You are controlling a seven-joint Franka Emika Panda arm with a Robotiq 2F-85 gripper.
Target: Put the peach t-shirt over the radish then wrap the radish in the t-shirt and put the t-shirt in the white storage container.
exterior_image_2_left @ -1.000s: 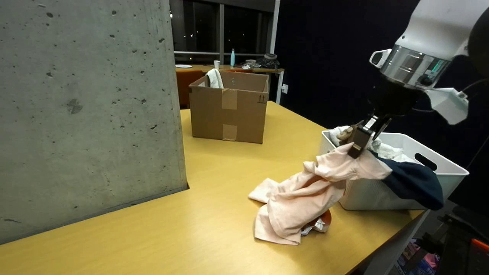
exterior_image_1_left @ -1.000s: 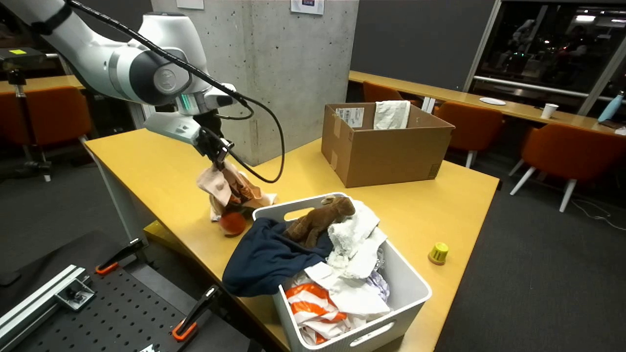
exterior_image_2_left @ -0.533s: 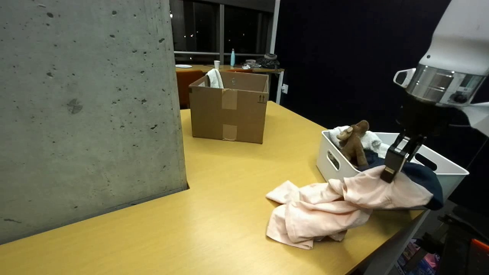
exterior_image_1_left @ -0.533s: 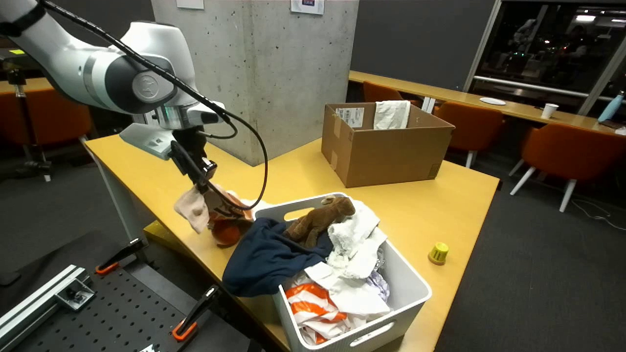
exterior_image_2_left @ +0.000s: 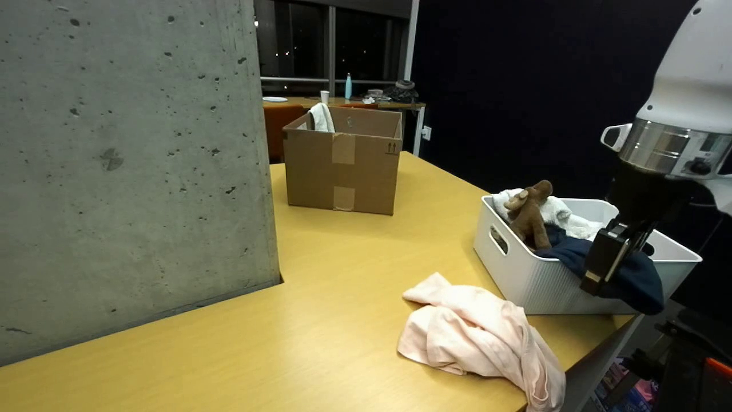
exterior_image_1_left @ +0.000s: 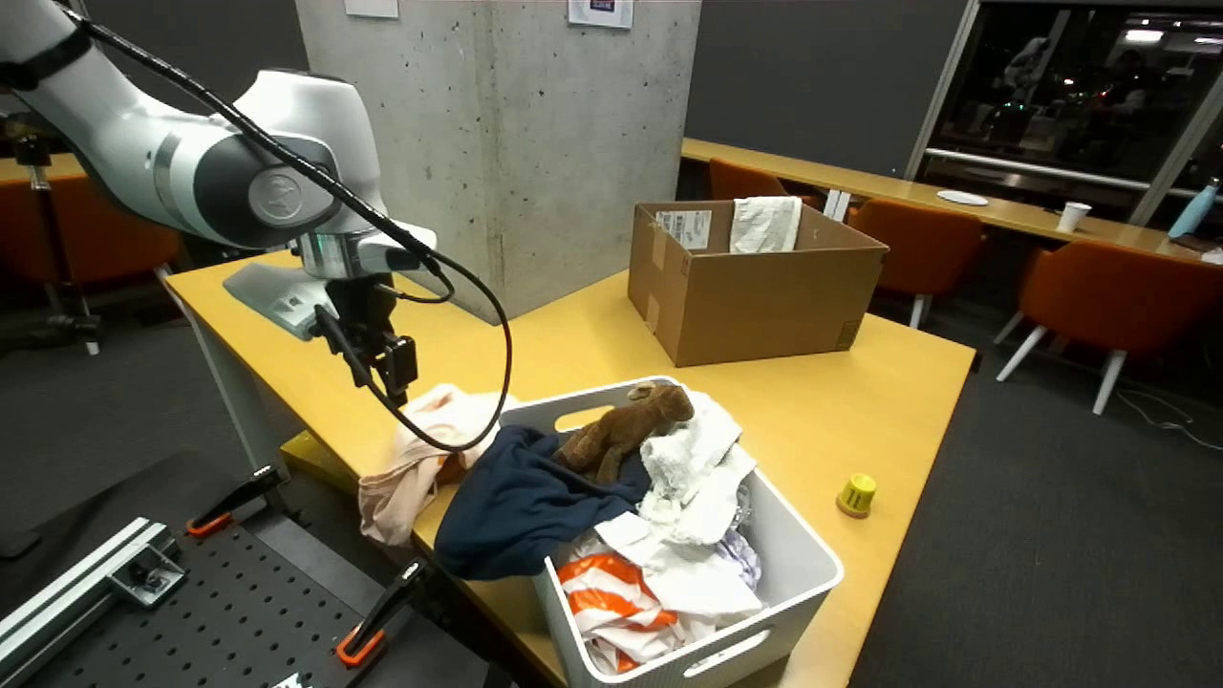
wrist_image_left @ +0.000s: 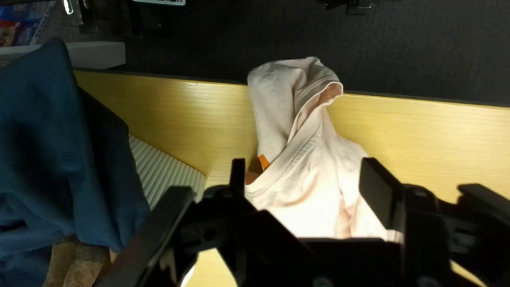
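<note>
The peach t-shirt (exterior_image_2_left: 480,337) lies heaped on the table, one end drooping over its edge. Beneath it the radish is mostly covered; a small reddish patch of radish (wrist_image_left: 251,177) peeks out from under the fabric in the wrist view. My gripper (wrist_image_left: 303,171) stands open above the shirt, its fingers wide apart and nothing held between them. In an exterior view the gripper (exterior_image_1_left: 387,377) hangs over the table's near edge, clear of the cloth. Right beside the shirt is the white storage container (exterior_image_2_left: 509,280), filled with cloths.
A navy garment (exterior_image_1_left: 535,506) drapes over the container's rim near my gripper, with a brown plush toy (exterior_image_1_left: 621,435) next to it. Farther back stands a cardboard box (exterior_image_1_left: 774,306) with a white cloth on its rim. A yellow cup-shaped object (exterior_image_1_left: 857,496) sits across the table.
My gripper carried the shirt's end over the radish toward the table edge, then opened and let go. The released end dropped over the edge, and the radish went from plainly visible to mostly covered.
</note>
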